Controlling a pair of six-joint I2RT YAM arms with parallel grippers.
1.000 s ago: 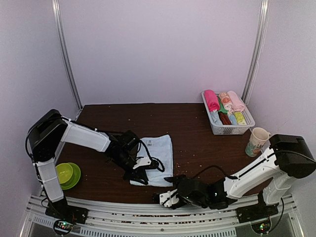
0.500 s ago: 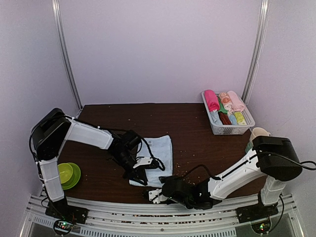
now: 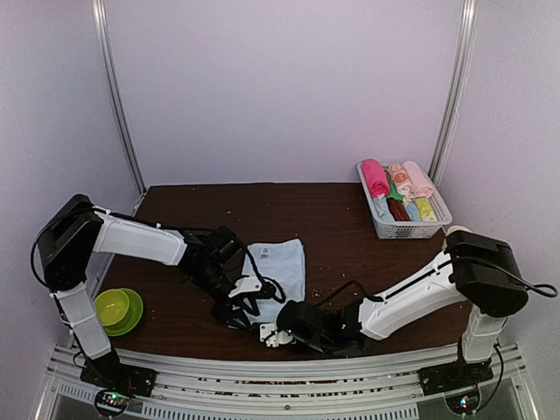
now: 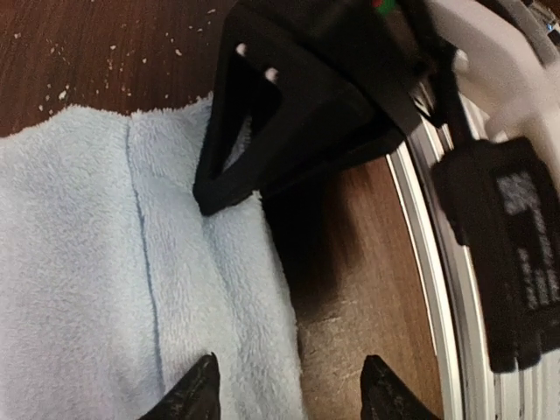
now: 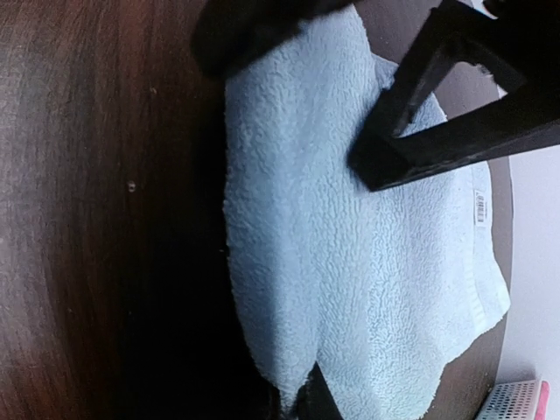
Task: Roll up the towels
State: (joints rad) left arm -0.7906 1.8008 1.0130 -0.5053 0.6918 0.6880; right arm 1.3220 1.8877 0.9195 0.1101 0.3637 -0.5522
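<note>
The pale blue towel [image 3: 284,262] lies flat at the middle of the bench's [image 3: 201,210] near edge. The left gripper [image 4: 293,398] hovers at its near left corner, jaws partly apart, gripping nothing. The right gripper [image 5: 304,398] is pinched closed on the towel's near edge. The magenta towel [image 3: 374,178] sits rolled in the basket [image 3: 411,231] at the far right corner.

Pale blue towel [image 3: 284,261], dark brown table [image 3: 337,219], seemingly lime-green bowl [image 3: 114,306].
</note>
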